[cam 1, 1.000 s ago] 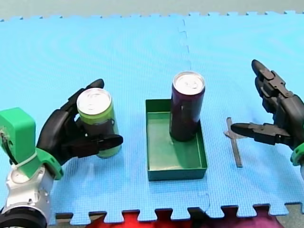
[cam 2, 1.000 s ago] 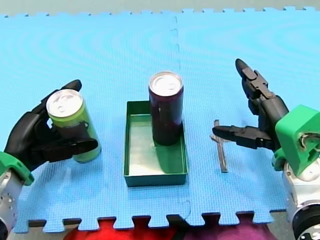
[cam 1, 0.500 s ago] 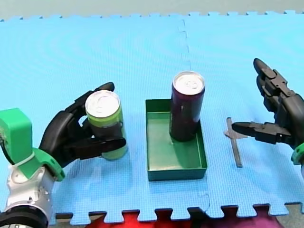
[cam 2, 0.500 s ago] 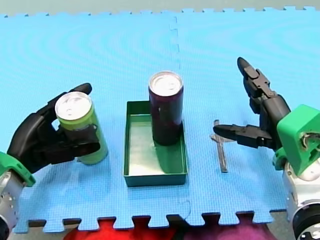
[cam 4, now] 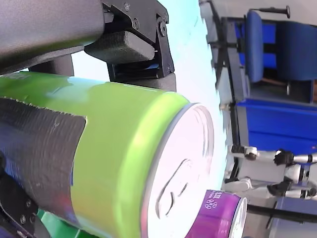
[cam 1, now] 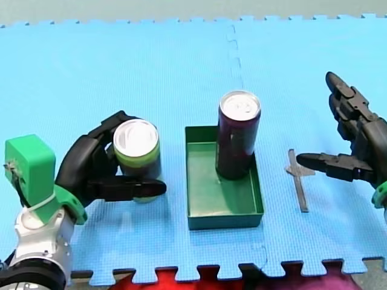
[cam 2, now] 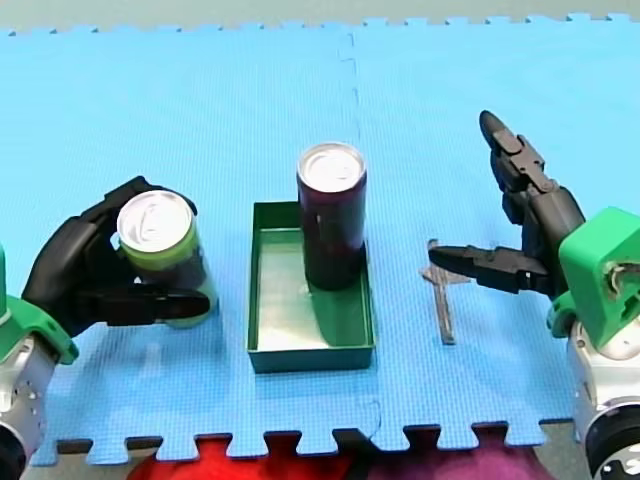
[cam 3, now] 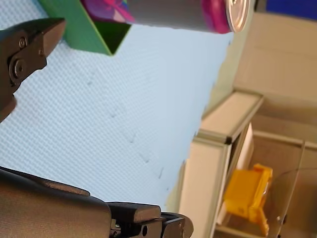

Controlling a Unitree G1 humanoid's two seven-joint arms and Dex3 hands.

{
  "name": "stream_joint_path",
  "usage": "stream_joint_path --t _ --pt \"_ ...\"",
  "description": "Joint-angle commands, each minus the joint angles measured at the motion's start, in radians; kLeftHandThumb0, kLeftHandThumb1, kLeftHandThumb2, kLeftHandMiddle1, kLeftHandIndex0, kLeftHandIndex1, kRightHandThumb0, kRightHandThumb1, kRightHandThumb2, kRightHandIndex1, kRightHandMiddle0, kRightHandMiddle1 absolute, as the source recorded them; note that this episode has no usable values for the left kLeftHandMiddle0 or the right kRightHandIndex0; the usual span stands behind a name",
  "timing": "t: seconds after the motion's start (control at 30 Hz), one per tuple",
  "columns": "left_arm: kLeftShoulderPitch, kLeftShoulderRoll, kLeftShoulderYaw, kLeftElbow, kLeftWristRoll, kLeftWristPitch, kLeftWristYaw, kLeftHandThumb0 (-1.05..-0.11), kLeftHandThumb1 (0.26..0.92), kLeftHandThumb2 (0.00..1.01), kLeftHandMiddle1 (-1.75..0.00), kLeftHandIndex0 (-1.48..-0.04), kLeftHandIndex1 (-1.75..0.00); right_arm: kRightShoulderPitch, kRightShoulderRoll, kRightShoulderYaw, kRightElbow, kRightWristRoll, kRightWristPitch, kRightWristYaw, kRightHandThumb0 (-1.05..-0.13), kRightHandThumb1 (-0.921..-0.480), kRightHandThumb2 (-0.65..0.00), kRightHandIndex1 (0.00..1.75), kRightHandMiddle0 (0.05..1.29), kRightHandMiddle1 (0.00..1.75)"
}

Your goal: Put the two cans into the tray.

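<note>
Half done: purple can (cam 1: 238,142) stands upright at the far end of the green tray (cam 1: 208,194), while the green can (cam 1: 136,151), clasped by the left robot hand (cam 1: 97,174), sits just left of it, not yet in; right robot hand (cam 1: 355,151) released, holding nothing, well right of the tray.
</note>
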Motion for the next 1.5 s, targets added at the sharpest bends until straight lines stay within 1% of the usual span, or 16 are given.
stream_joint_path --t 0.0,0.33,0.57,0.7,0.77,0.83,0.9,0.93,0.97,1.1,1.23,1.47 --pt "-0.003 0.001 0.0 -0.001 0.001 0.004 0.008 -0.322 0.696 0.01 -1.75 -0.58 -1.75 -0.006 -0.006 -0.003 0.003 0.003 -0.006 -0.002 -0.531 -0.602 0.0 0.0 0.12 0.0" --pt "-0.001 -0.004 0.001 -0.018 -0.001 0.002 0.031 -0.3 0.709 0.01 -1.75 -0.58 -1.75 -0.008 -0.005 -0.004 0.001 0.005 -0.009 -0.001 -0.519 -0.601 0.0 0.0 0.12 0.0" --pt "0.005 -0.01 0.006 -0.023 0.004 -0.015 0.087 -0.284 0.718 0.02 -1.75 -0.58 -1.75 -0.007 -0.004 -0.005 0.004 0.009 -0.01 0.004 -0.511 -0.6 0.0 0.0 0.12 0.0" --pt "0.019 -0.017 0.008 -0.047 0.007 -0.04 0.136 -0.278 0.723 0.02 -1.75 -0.57 -1.75 -0.004 -0.004 -0.006 0.003 0.01 -0.011 0.007 -0.508 -0.6 0.0 0.0 0.12 0.0" --pt "0.04 -0.022 0.003 -0.108 0.008 -0.043 0.161 -0.278 0.725 0.02 -1.75 -0.57 -1.75 -0.002 -0.004 -0.007 0.004 0.011 -0.012 0.008 -0.507 -0.6 0.0 0.0 0.12 0.0" --pt "0.082 -0.031 -0.011 -0.235 0.012 -0.021 0.192 -0.283 0.728 0.02 -1.75 -0.57 -1.75 0.0 -0.005 -0.007 0.005 0.011 -0.013 0.009 -0.507 -0.6 0.0 0.0 0.12 0.0" --pt "0.131 -0.039 -0.029 -0.392 0.02 0.034 0.229 -0.295 0.73 0.01 -1.75 -0.57 -1.75 0.002 -0.004 -0.007 0.006 0.011 -0.014 0.01 -0.506 -0.6 0.0 0.0 0.12 0.0" --pt "0.146 -0.041 -0.035 -0.448 0.022 0.063 0.243 -0.299 0.731 0.01 -1.75 -0.57 -1.75 0.003 -0.004 -0.007 0.007 0.011 -0.014 0.009 -0.505 -0.6 0.0 0.0 0.12 0.0" --pt "0.154 -0.041 -0.038 -0.485 0.021 0.085 0.251 -0.303 0.732 0.01 -1.75 -0.57 -1.75 0.004 -0.003 -0.007 0.008 0.011 -0.015 0.01 -0.503 -0.6 0.0 0.0 0.12 0.0" --pt "0.176 -0.038 -0.039 -0.57 0.0 0.155 0.257 -0.317 0.737 0.01 -1.75 -0.57 -1.75 0.007 0.0 -0.009 0.007 0.014 -0.015 0.015 -0.496 -0.601 0.0 0.0 0.12 0.0" --pt "0.218 -0.045 -0.054 -0.705 -0.016 0.225 0.264 -0.33 0.742 0.01 -1.75 -0.57 -1.75 0.008 0.003 -0.012 0.005 0.02 -0.01 0.022 -0.493 -0.603 -0.001 0.0 0.11 0.0" --pt "0.263 -0.053 -0.074 -0.839 -0.017 0.285 0.275 -0.359 0.755 0.01 -1.75 -0.57 -1.75 0.009 0.005 -0.012 0.004 0.019 -0.008 0.025 -0.488 -0.605 -0.001 0.0 0.12 0.0"
